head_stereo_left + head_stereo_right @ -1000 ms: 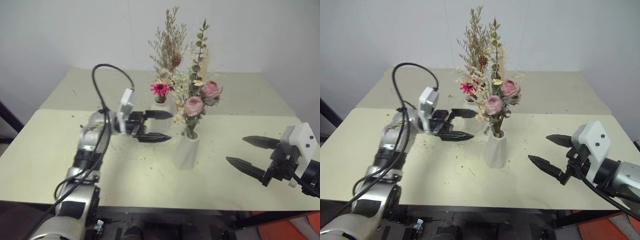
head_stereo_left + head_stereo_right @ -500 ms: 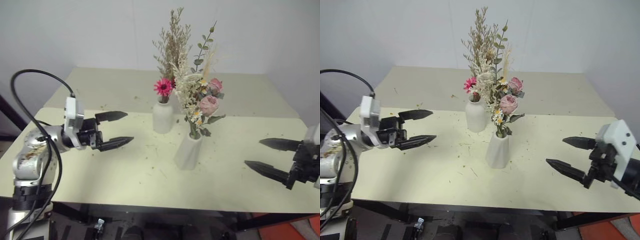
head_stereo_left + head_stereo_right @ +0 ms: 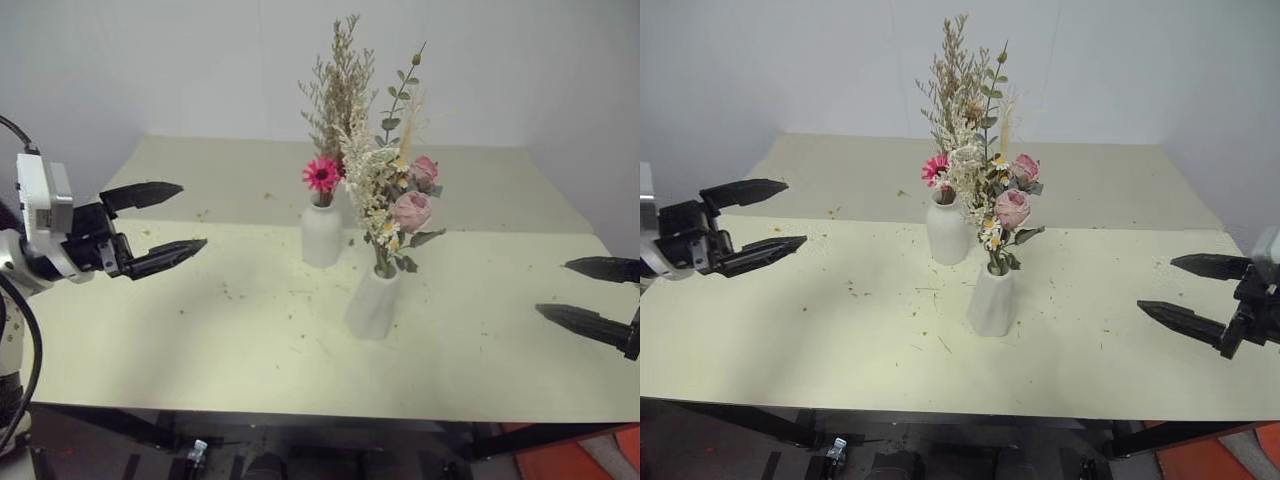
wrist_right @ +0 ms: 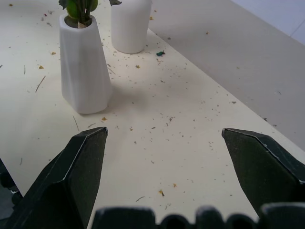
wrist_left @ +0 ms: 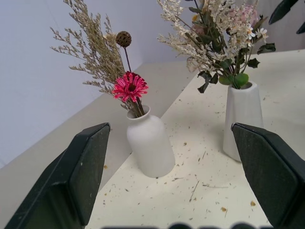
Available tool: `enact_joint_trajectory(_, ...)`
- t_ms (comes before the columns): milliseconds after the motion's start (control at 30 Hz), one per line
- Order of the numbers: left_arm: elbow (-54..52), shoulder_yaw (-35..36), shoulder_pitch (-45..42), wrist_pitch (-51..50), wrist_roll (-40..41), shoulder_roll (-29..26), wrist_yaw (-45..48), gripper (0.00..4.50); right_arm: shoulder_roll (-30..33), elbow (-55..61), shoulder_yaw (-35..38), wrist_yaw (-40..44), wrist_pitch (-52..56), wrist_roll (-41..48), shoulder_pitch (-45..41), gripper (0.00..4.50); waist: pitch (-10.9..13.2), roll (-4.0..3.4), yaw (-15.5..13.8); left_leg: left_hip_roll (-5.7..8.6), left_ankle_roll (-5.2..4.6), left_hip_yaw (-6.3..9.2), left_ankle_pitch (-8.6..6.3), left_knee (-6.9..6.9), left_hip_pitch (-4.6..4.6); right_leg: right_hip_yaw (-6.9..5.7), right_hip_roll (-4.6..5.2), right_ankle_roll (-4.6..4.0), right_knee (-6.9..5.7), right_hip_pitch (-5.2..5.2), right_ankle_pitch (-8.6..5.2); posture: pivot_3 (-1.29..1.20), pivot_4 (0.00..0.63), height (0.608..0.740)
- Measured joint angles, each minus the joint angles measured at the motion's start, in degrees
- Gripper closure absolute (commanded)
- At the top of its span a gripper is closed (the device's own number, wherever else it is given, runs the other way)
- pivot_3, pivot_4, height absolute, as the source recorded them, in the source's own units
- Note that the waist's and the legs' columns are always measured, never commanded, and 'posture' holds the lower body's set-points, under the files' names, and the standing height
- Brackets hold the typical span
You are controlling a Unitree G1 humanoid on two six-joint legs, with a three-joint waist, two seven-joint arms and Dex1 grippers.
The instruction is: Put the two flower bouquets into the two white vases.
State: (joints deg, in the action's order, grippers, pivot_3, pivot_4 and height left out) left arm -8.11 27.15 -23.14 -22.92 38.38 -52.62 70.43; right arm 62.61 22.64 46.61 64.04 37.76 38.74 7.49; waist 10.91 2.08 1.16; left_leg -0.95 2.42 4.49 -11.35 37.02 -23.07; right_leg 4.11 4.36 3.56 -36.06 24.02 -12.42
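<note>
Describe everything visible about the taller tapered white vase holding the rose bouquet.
The taller tapered white matte ceramic vase is faceted, wider at its base and narrowing to an open mouth. It stands upright on the pale yellow table, nearer the robot than the rounded white bottle-shaped vase and apart from it. The bouquet of cream flowers, pink roses and green leaves has its stems in the mouth. Bits of dried plant lie scattered around its base. Nothing else touches it.

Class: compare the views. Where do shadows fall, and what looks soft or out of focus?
Left eye view: even, soft light; the tapered vase casts a faint shadow on the table. Right wrist view: a soft shadow beside that vase. Left wrist view: the left gripper fingers loom large with soft edges, while the bottle vase is sharp.
</note>
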Motion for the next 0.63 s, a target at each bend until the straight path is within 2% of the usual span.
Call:
enact_joint_trajectory(233,0.03,0.01,2.0,0.96,0.12,0.04,-0.09,0.06,0.41,-1.19,-3.27,0.02,-0.06,-0.93,-2.04,0.0,0.0,0.0,0.05,0.0,0.0,0.0,0.0,0.0,-0.02,0.0,0.0,0.0,0.0,0.02,0.0,0.0,0.15,0.74)
enact_joint_trajectory(633,-0.34,2.53,4.47,2.01,0.2,-0.79,-0.86,0.06,2.24,-5.19,-0.84,2.22,0.13,-3.56,-2.01,0.0,0.0,0.0,0.17,-0.01,0.0,-0.02,0.0,-0.01,0.01,0.01,0.0,-0.01,-0.01,0.01,0.0,0.0,0.15,0.74)
